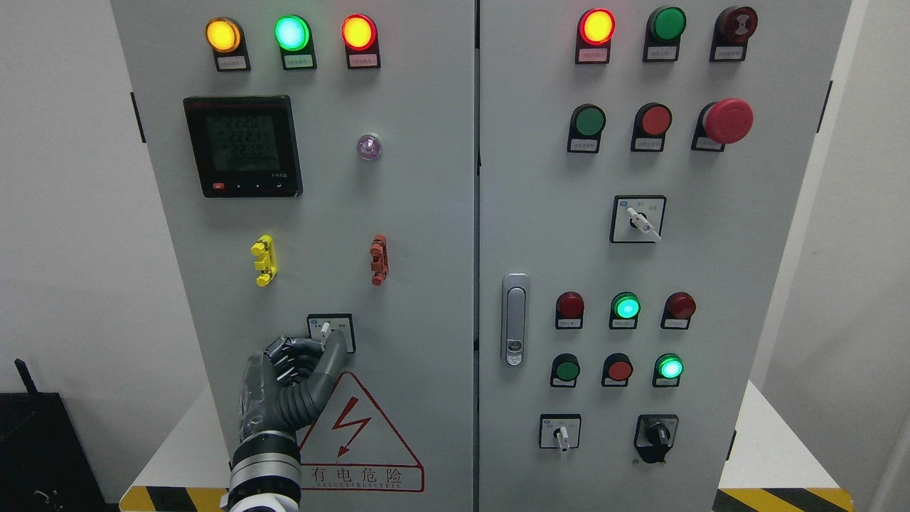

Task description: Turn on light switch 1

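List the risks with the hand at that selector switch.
The left hand hides only the lower left of the selector switch, but its grip on the small white knob is unclear; the fingers could slip off. The grey cabinet door is right behind, so pushing too far could press the fingers against it.

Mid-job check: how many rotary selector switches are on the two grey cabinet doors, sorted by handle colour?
White-handled rotary selector switches: 3
Black-handled rotary selector switch: 1
Total: 4
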Controlling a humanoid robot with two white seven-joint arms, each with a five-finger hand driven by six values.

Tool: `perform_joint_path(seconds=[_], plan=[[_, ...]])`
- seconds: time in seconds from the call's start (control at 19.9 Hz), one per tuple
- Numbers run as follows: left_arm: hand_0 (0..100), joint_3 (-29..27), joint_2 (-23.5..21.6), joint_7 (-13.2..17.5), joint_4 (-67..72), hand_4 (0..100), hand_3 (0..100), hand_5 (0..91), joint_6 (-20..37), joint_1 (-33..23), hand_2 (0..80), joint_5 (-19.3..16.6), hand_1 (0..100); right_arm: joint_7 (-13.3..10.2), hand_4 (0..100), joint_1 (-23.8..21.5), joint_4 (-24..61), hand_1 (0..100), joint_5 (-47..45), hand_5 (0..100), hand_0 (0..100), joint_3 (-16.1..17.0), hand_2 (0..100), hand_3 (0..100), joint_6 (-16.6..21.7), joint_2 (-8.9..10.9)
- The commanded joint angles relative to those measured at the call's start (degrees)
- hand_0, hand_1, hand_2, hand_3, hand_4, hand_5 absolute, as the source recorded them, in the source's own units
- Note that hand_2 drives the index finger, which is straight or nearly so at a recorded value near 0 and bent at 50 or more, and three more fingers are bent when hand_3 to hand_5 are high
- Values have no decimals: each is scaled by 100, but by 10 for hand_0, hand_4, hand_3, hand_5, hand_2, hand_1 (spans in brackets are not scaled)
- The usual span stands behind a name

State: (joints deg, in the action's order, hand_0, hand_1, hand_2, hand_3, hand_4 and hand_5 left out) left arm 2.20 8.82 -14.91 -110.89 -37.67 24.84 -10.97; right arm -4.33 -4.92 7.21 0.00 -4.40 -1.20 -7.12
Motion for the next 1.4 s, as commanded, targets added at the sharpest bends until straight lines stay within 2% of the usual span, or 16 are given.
perform_joint_path(seconds=[0.0,0.6,1.35], plan=[[420,0,5,-12,14,831,813,736,-4,3,594,-2,649,2,0,0,0,0,-141,0,0,0,0,0,-3,0],[567,9,5,-12,58,836,827,739,-4,3,606,16,649,2,0,0,0,0,-141,0,0,0,0,0,-3,0],[676,26,5,-12,58,842,835,747,-4,3,613,42,609,2,0,0,0,0,-141,0,0,0,0,0,5,0]])
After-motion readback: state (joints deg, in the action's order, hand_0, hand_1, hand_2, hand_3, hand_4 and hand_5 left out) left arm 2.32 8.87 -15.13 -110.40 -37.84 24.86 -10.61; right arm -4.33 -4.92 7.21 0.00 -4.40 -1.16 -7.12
